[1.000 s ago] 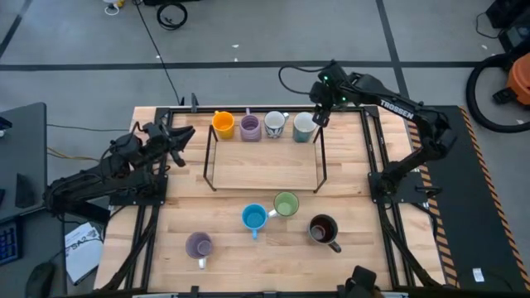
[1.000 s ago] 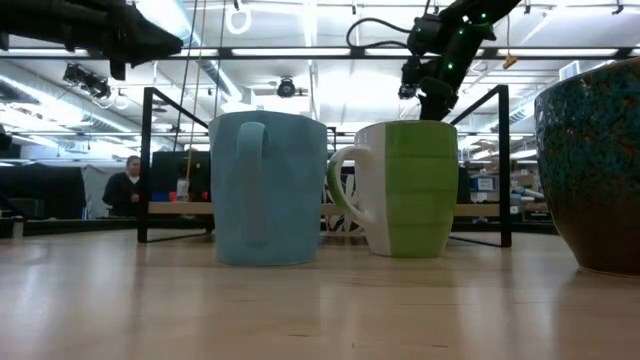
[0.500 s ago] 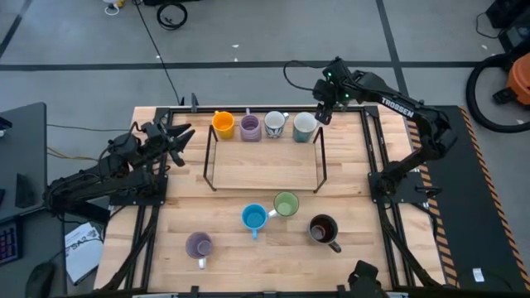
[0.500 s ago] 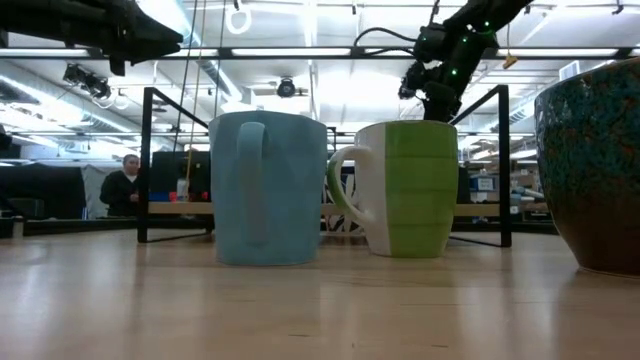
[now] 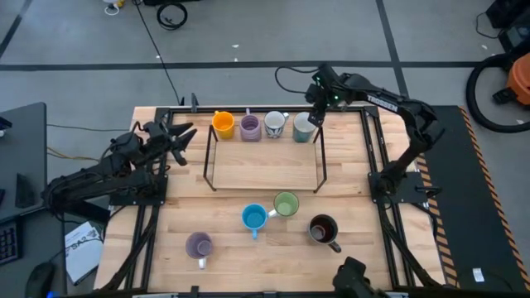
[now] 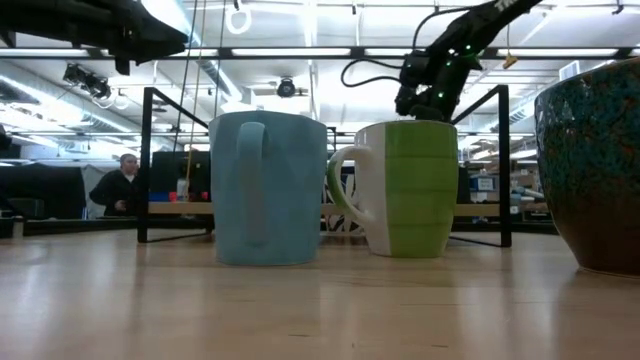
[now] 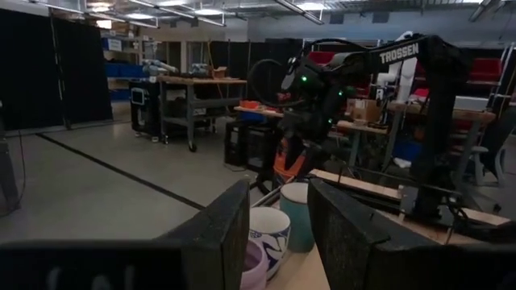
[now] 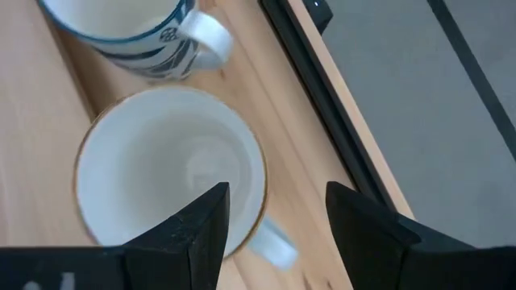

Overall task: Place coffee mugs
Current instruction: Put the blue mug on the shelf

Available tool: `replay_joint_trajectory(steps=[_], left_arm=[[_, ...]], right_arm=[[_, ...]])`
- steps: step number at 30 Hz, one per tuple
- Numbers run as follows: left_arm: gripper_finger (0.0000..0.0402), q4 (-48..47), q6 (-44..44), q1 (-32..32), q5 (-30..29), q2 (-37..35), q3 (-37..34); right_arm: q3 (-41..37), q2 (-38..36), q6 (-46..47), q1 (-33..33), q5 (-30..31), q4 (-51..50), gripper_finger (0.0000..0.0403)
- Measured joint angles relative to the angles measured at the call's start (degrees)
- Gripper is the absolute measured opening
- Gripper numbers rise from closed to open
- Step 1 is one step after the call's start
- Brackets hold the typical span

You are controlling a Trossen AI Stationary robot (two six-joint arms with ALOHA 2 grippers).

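right pincer (image 5: 313, 116) open over pale mug (image 5: 303, 126) (empty)

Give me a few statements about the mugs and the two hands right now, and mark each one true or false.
1. Four mugs stand in a row at the rack's far edge. True: orange mug, purple mug, patterned mug, pale mug.
2. The right hand grips the pale mug. False: it hangs open above it, holding nothing.
3. The blue mug and green mug stand side by side in front of the rack. True.
4. The left hand holds the orange mug. False: it is open and empty, left of the rack.
5. The brown mug lies on its side. False: it stands upright.
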Motion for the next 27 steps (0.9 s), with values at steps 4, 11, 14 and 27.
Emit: replay_joint_trajectory(steps=[4, 11, 14, 27], left_arm=[[0.0135, 0.30, 0.87, 0.00, -0.02, 1.29, 0.00], [0.0135, 0.41, 1.63, 0.07, -0.65, 1.41, 0.00], [0.0135, 0.07, 1.63, 0.07, -0.63, 1.41, 0.00], [0.0135, -1.15, 1.61, 0.07, -0.56, 1.42, 0.00]], right_arm=[[3.50, 2.96, -0.05, 0.69, -0.02, -2.46, 0.0213], [11.01, 8.24, -2.24, 2.32, 0.75, -10.27, 0.0213], [14.47, 10.35, -2.54, 2.78, 2.27, -13.07, 0.0209], [22.65, 16.62, -2.43, 3.28, 4.23, -21.17, 0.0195]])
